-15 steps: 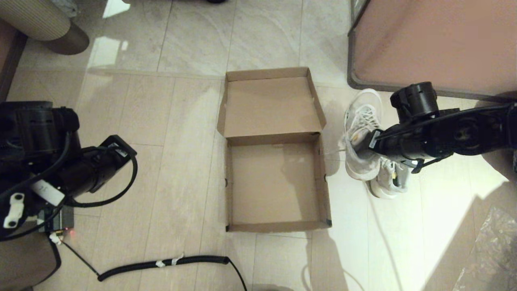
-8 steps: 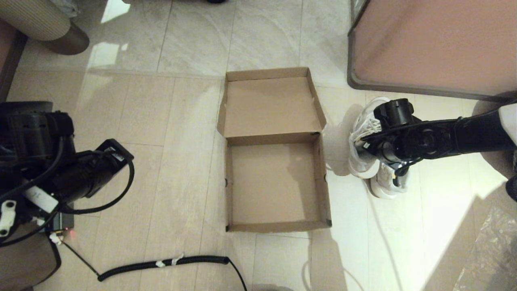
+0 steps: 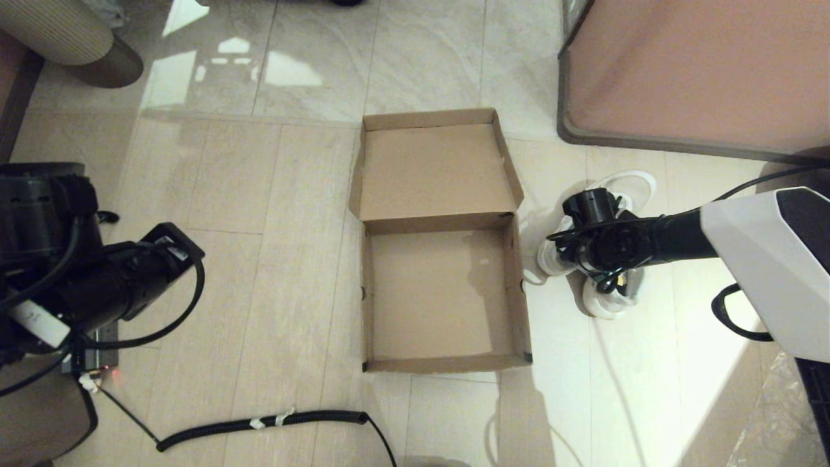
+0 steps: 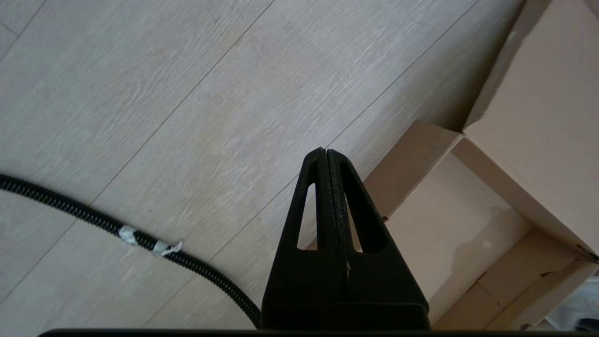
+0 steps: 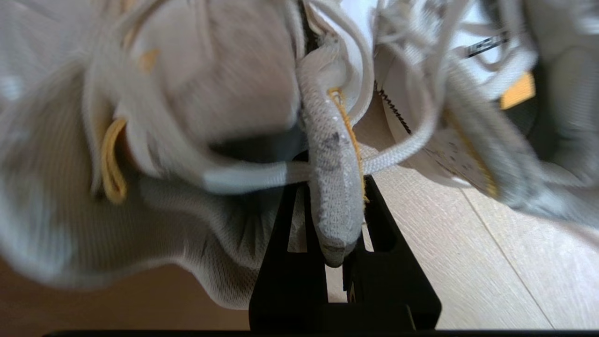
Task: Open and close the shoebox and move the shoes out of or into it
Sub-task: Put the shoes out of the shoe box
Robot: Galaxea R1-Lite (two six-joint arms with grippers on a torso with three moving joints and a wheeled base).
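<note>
The brown shoebox [image 3: 519, 292] lies open and empty on the floor, its lid [image 3: 436, 170] folded back on the far side. The white mesh shoes [image 3: 609, 305] lie just right of the box, mostly hidden under my right wrist. My right gripper [image 5: 334, 187] is shut on a grey knit edge of one shoe [image 5: 210, 93], with a lace across the fingers. The second shoe [image 5: 491, 117] sits beside it. My left gripper [image 4: 326, 154] is shut and empty, parked left of the shoebox [image 4: 449, 224].
A large pinkish-brown block with a dark rim [image 3: 700, 71] stands at the back right, close to the shoes. A black corrugated cable [image 3: 259, 423] runs across the near floor. A beige rounded object [image 3: 65, 39] is at the back left.
My right arm has dropped lower and moved a little toward the box, and the held shoe has come down with it. The left arm has drifted slightly to the left.
</note>
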